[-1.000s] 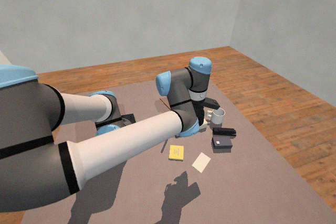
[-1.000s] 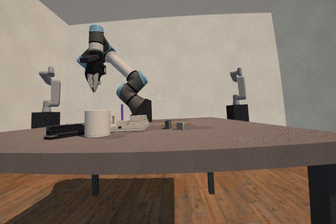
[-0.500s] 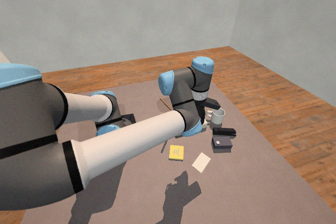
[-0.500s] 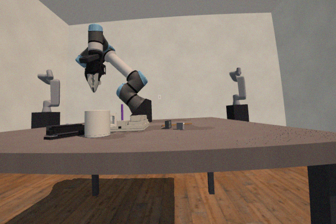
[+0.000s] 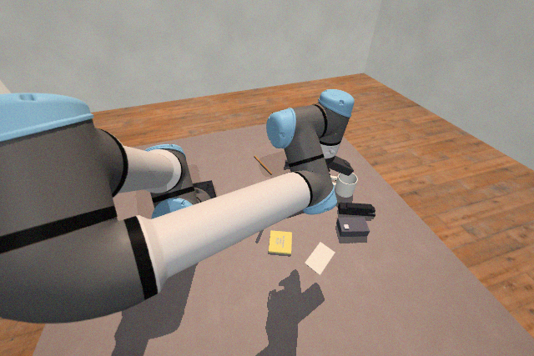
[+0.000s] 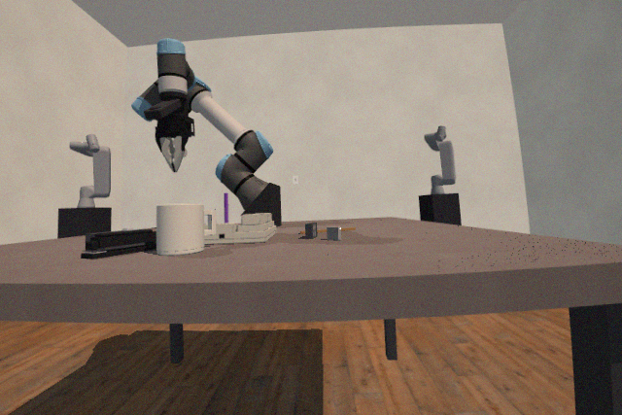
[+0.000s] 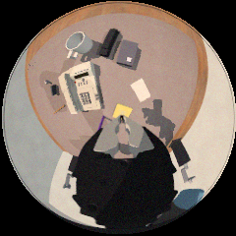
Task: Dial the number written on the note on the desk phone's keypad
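The beige desk phone lies on the grey table, with its keypad facing up and the handset along its left side. In the top view the arm hides the phone. A yellow note pad with small writing lies near a blank white sheet. My gripper is shut and empty. It hangs high above the table, pointing down, over the yellow pad and to the right of the phone in the wrist view.
A white mug, a black stapler and a dark grey box stand beyond the phone. A pencil and two small cubes lie beside it. A purple stick stands upright.
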`<action>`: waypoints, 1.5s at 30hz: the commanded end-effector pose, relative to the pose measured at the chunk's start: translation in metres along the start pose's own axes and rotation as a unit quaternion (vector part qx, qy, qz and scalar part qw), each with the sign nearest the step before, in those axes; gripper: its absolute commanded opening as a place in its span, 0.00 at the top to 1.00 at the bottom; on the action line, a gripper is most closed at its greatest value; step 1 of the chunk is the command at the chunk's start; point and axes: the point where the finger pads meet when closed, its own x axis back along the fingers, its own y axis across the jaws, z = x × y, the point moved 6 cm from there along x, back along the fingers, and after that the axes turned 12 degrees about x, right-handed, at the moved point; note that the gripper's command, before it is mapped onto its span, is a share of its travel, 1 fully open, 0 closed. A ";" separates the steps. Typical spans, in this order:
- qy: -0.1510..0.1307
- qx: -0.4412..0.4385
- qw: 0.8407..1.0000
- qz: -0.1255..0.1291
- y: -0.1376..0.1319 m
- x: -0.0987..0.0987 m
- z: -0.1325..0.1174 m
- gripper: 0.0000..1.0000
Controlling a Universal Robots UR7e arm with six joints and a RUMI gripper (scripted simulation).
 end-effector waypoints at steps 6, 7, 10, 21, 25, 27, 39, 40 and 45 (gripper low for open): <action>-0.054 0.005 0.998 0.014 -0.001 -0.003 0.009 1.00; -0.061 0.006 0.998 0.016 -0.001 -0.003 0.010 1.00; -0.068 0.006 0.998 0.018 -0.001 -0.003 0.011 1.00; -0.154 0.012 0.987 0.032 0.000 -0.006 0.019 1.00; -0.179 0.013 0.983 0.034 0.000 -0.006 0.021 1.00; -0.188 0.014 0.981 0.035 0.001 -0.006 0.022 1.00; -0.243 0.016 0.969 0.038 -0.049 -0.027 0.039 1.00; -0.243 0.016 0.969 0.038 -0.058 -0.030 0.042 1.00; -0.243 0.016 0.969 0.038 -0.081 -0.040 0.048 1.00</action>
